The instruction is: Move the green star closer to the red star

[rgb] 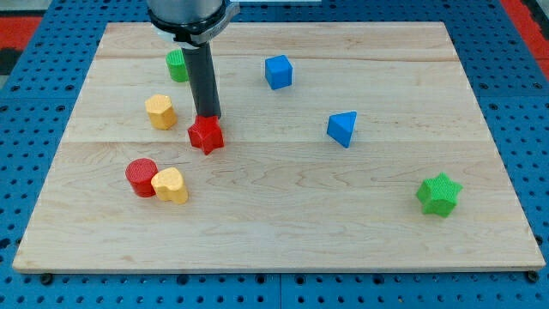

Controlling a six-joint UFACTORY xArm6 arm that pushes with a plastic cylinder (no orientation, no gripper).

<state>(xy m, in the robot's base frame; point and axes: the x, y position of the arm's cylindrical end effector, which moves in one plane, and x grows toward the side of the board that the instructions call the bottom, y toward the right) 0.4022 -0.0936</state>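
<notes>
Left of centre in the frame, my tip point(208, 117) rests just above the red star point(206, 135), holding nothing. Far off at lower right sits the green star point(439, 194), near the board's point(283, 249) right edge. A careless push could send it off; bare wood lies open between both stars.

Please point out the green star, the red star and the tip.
green star point(438, 194), camera view, centre of its top face
red star point(207, 134), camera view, its top face
my tip point(208, 117), camera view, rod's lower end
</notes>
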